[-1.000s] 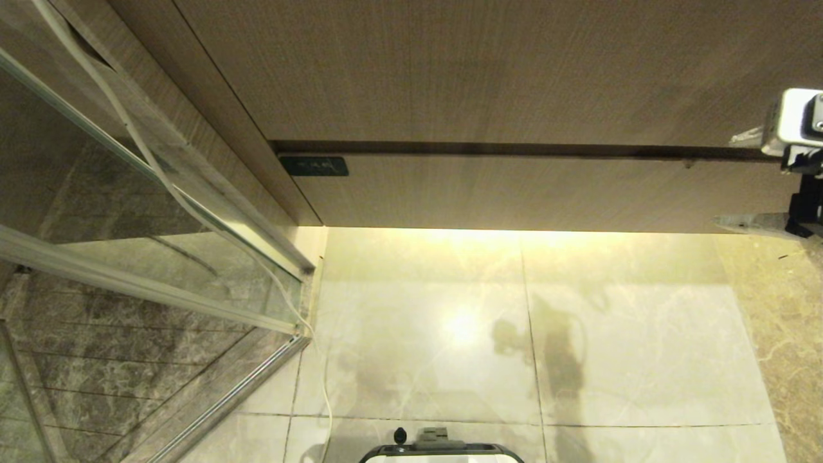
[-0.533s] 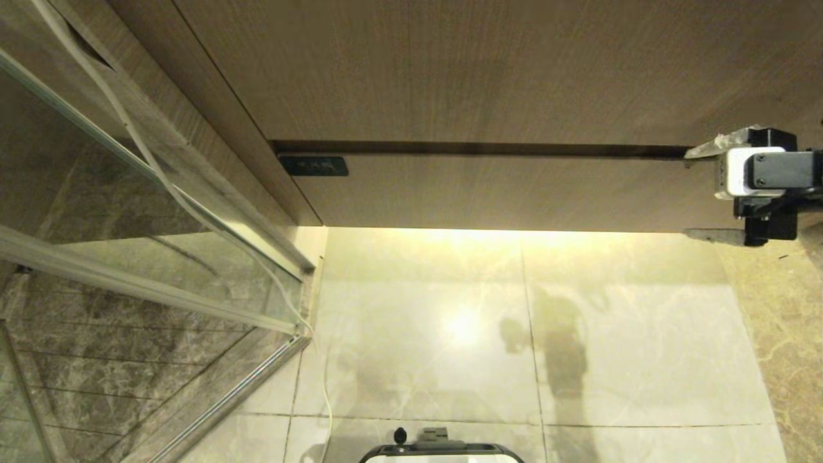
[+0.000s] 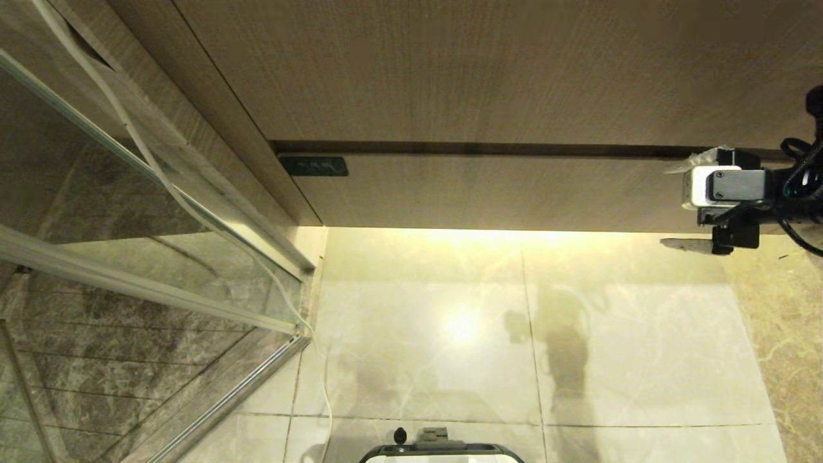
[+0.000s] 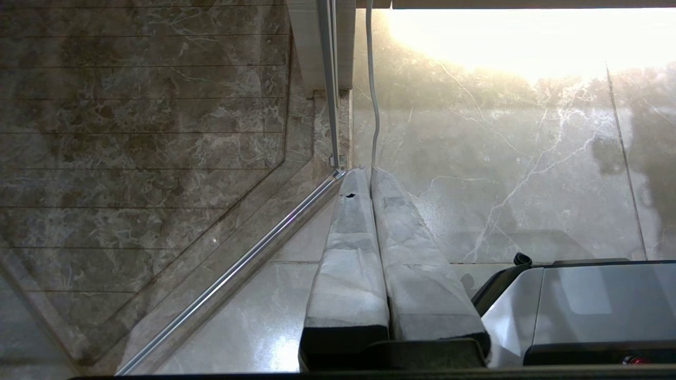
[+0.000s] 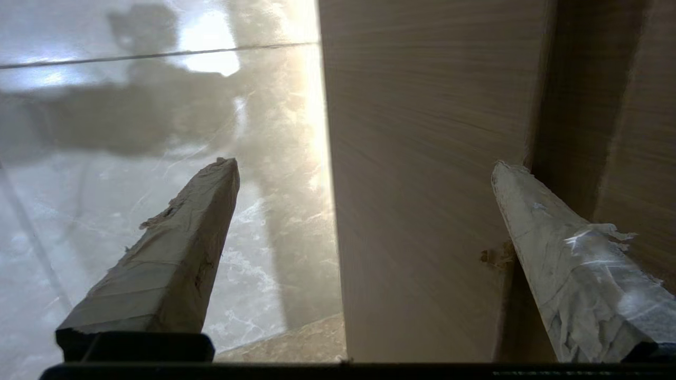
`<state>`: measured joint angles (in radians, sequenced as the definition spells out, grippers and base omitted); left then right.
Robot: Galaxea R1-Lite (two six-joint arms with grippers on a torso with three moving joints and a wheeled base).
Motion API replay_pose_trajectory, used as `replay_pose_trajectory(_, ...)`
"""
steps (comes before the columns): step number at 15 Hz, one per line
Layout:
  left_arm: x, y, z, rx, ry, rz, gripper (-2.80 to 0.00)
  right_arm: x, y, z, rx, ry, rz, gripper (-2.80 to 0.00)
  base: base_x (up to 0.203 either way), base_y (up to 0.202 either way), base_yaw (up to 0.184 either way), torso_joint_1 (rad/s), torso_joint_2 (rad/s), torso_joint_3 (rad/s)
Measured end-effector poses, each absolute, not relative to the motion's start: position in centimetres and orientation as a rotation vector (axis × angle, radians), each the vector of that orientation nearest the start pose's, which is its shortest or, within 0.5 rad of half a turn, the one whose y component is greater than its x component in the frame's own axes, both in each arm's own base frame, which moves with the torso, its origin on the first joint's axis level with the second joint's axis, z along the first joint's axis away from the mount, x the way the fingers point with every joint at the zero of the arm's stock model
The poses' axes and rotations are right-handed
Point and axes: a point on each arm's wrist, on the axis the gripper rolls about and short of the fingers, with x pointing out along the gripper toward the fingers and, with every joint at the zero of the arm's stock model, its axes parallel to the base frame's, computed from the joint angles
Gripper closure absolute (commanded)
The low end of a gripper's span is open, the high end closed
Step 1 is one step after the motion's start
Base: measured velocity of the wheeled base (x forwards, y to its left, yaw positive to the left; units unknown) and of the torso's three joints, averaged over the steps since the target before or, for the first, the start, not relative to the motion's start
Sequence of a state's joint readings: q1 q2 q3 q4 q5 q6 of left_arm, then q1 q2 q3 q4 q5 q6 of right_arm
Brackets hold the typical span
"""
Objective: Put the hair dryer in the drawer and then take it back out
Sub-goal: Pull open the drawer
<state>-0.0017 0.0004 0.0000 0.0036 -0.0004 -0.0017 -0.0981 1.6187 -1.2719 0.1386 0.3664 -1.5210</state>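
Bathroom scene, looking down at a glossy pale marble floor (image 3: 437, 334) with thin grout lines and a bright hot spot of reflected light. The vanity (image 3: 450, 71) fills the top of the head view in light wood grain, and the drawer (image 3: 501, 193) is the flat, handleless front just under the dark horizontal gap. It's shut, flush with the cabinet. Warm light spills from under the drawer onto the floor.

To the left of the drawer there's a small dark label (image 3: 314, 166) right at its upper corner, then a glass shower screen (image 3: 128, 212) with a metal frame, and darker veined stone floor behind it. A white cord (image 3: 161, 173) runs down along that glass to the floor. Off the drawer's right end the tile turns to a browner marble strip (image 3: 791, 334).

The right gripper (image 3: 683, 206) sits at the right end of the drawer, jaws spread wide – one taped finger up at the gap above the drawer front, the other down at its bottom edge, so the front sits between them. Whether they actually touch the wood, I can't tell. It holds nothing.

The left gripper (image 4: 369, 182) hangs over the floor by the shower frame corner – fingers pressed together, empty. The robot's base (image 3: 442, 450) pokes in below.

The hair dryer isn't visible in any view.
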Motion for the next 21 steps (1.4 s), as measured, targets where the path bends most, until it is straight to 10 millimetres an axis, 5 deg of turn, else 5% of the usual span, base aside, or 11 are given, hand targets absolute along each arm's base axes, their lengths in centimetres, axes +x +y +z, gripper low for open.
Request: replay_pose_trajectory(21, -2.3, 0.0, 7.5, -0.001, 0.004, -0.002, 0.0, 34.0, -2.5, 23.2, -1.35, 0.013, 0.392, -2.8, 0.0, 0.0, 0.0, 0.0, 0.0, 0.0)
